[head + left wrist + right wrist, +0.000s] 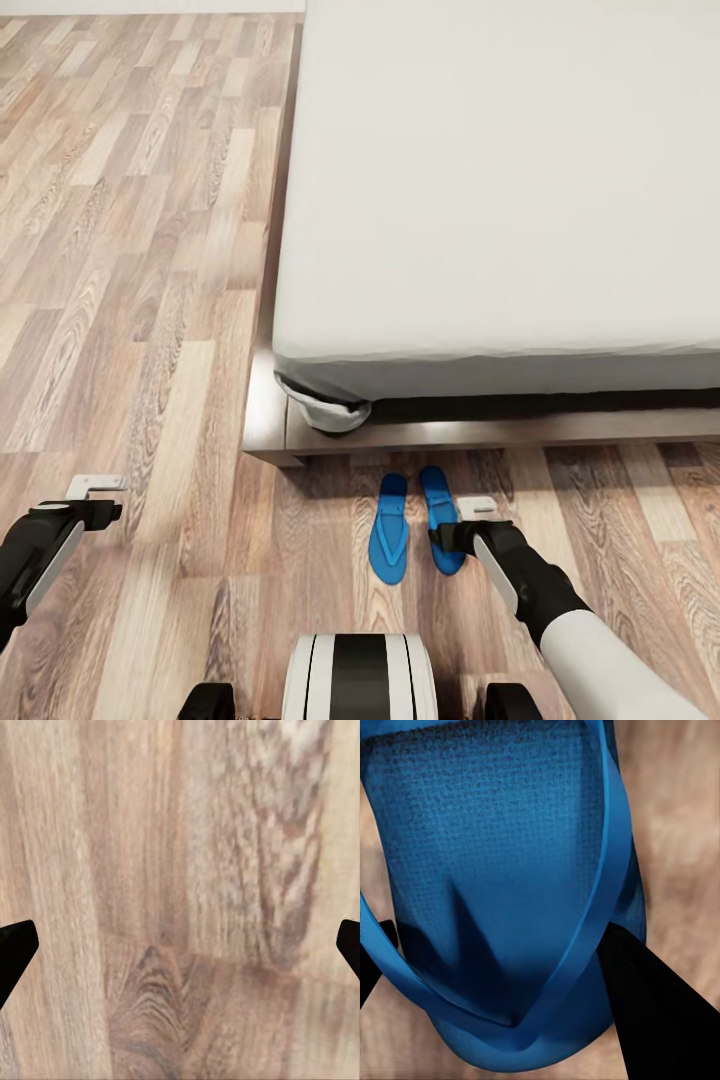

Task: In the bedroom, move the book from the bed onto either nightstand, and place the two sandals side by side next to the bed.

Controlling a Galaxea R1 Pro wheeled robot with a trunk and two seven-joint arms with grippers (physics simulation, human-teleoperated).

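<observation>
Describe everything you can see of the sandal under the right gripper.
The sandal is bright blue, flat, with a narrow rounded sole and a thin V-shaped strap over a finely textured footbed. It lies on the wood floor before the bed, parallel to its twin, a small gap between. The right gripper sits at one end, dark fingers straddling it.

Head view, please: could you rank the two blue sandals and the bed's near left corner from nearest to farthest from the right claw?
1. Right sandal, directly under the right claw.
2. Left sandal, beside it on the left.
3. Bed corner, farther ahead and leftward.
</observation>
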